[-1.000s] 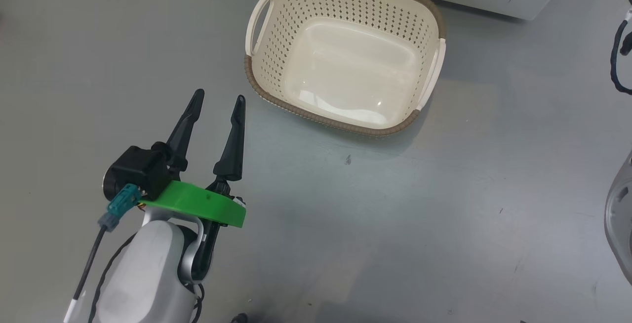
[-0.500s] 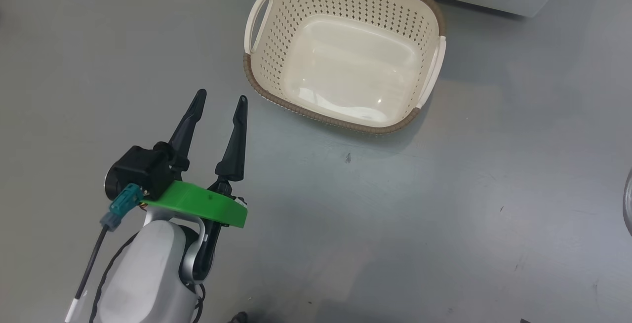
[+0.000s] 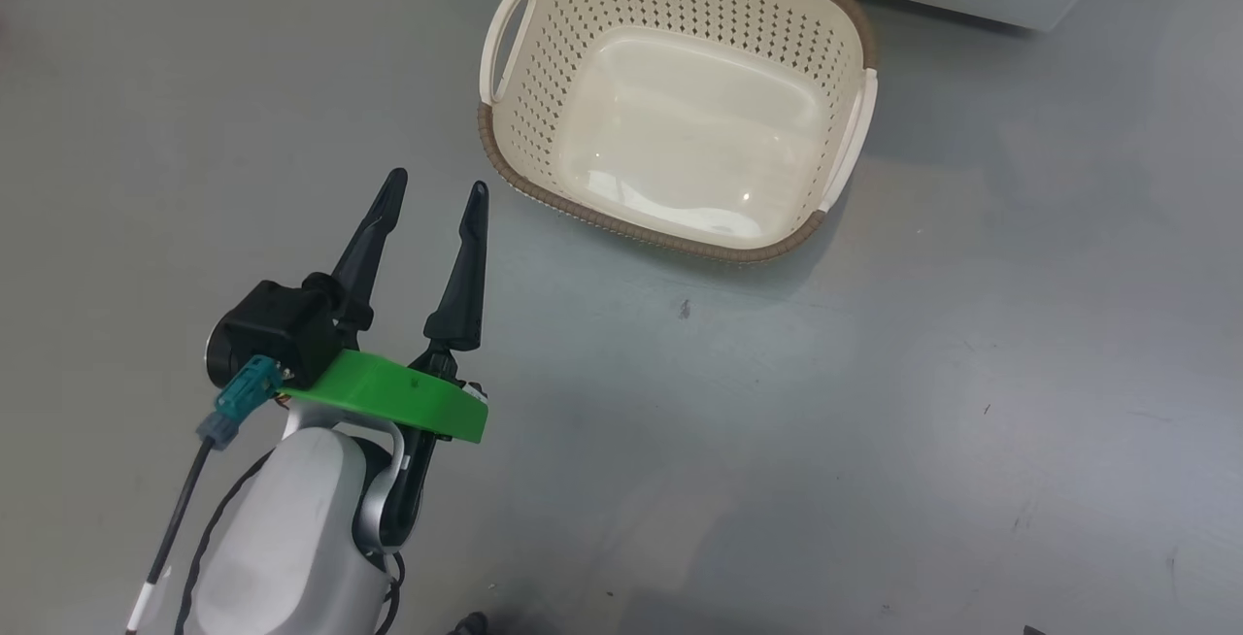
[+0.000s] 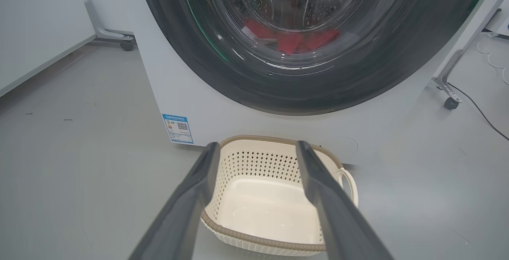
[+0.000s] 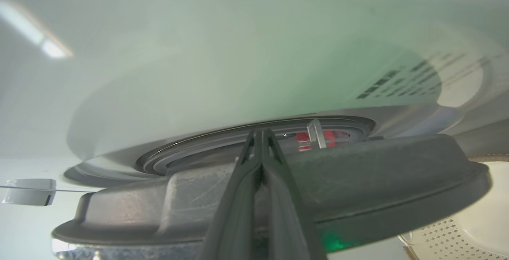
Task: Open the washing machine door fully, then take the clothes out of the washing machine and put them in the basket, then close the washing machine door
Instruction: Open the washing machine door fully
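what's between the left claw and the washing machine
The empty cream basket, standing on the floor right before the washing machine; the left wrist view shows it past the left claw.

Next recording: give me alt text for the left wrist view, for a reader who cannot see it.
The left pincer, spread open and empty, points toward an empty cream basket on the grey floor, right in front of the white washing machine. Red clothes show through the glass of its black-rimmed door.
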Tool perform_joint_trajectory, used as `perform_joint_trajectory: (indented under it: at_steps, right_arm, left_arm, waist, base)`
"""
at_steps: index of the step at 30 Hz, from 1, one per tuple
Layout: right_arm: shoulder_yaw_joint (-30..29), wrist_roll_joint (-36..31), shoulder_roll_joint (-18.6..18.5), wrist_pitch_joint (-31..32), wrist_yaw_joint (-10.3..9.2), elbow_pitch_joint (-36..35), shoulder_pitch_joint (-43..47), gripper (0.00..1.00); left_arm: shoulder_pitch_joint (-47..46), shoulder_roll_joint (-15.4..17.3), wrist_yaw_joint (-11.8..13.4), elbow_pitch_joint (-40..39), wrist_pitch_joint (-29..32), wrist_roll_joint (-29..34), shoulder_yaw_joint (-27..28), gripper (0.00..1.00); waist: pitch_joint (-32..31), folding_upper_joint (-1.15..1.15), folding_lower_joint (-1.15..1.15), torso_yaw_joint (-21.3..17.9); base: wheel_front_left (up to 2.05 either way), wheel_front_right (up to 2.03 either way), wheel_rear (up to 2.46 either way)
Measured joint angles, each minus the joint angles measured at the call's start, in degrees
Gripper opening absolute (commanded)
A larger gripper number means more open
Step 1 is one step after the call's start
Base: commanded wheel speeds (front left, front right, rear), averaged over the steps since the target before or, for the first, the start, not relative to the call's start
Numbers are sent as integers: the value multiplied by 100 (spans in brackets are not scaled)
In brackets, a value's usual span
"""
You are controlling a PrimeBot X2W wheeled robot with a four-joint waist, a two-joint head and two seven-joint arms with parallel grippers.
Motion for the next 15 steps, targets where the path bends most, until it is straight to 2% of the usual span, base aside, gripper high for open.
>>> perform_joint_trajectory:
  at_steps: [15]
  right_arm:
    - [-7,9,-37,290,0,186,41,0]
  left_arm:
    - [-18,-1,1,44,0,1,3,100]
  waist:
    - [-119,0,0,-22]
  base:
    - [0,0,0]
